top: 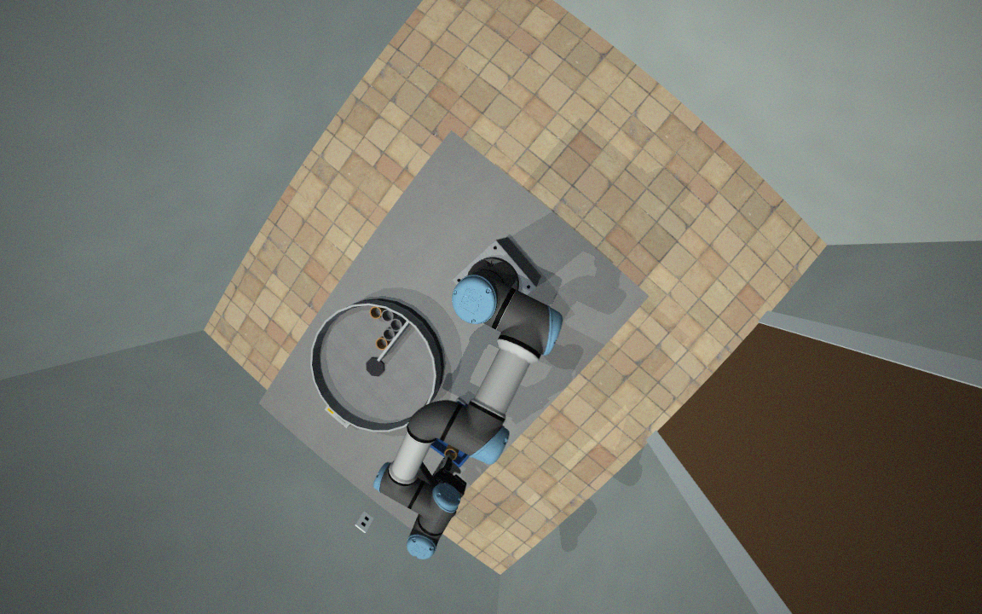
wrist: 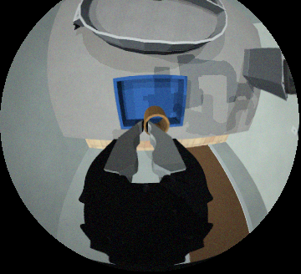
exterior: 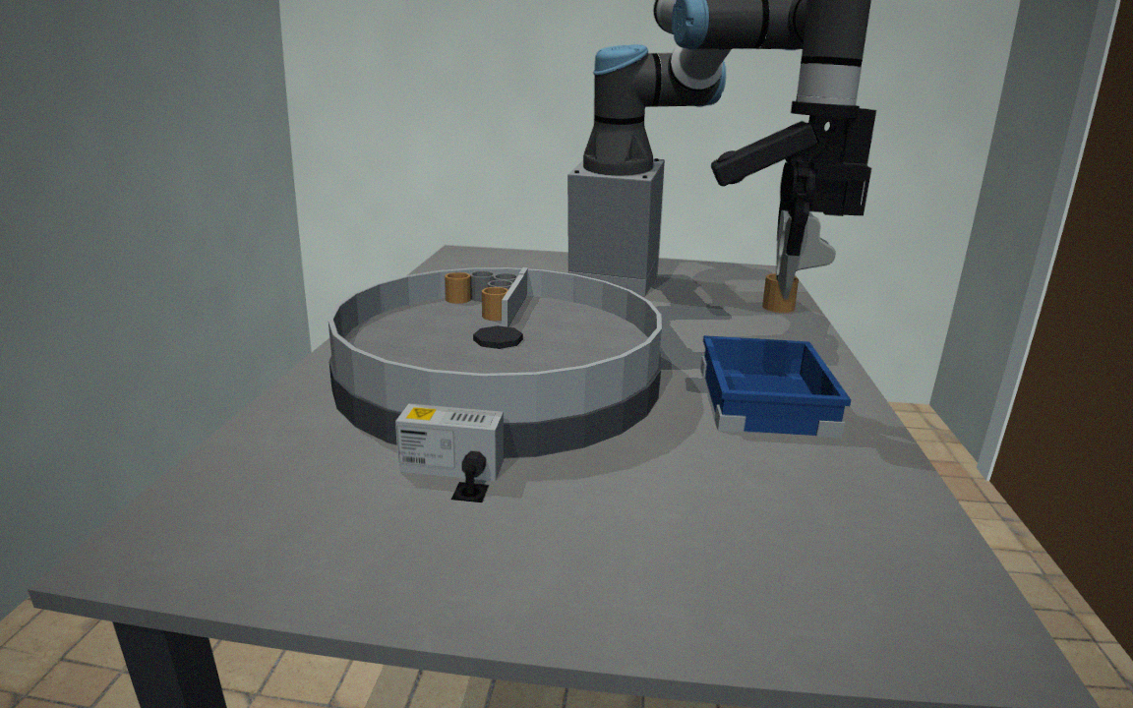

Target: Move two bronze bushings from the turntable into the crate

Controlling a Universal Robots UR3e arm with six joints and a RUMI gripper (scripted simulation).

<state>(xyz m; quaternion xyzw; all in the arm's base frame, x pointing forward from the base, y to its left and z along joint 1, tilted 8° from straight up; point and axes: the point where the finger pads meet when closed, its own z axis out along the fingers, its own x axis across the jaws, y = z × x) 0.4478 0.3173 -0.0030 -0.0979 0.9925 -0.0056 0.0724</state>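
My gripper (exterior: 787,292) (wrist: 145,121) is shut on the wall of a bronze bushing (top: 450,454) (exterior: 772,295) (wrist: 155,111). The bushing hangs in the air with its open end facing the wrist camera. In the wrist view it overlaps the near part of the blue crate (exterior: 764,417) (wrist: 117,103). No bushing shows in the visible part of the crate; its near inside corner is partly hidden. On the turntable (top: 357,401) (exterior: 465,388) (wrist: 125,15), two bronze bushings stand, one near the wall (exterior: 457,288) and one by the divider (exterior: 492,303), with several grey bushings (exterior: 482,286) among them.
A thin divider (top: 403,331) (exterior: 514,301) runs from the turntable's dark hub (top: 375,367) (exterior: 498,336) towards its raised wall. A white control box (exterior: 449,442) sits at the turntable's outer side. The arm's grey pedestal (exterior: 613,224) (wrist: 263,68) stands beyond the turntable.
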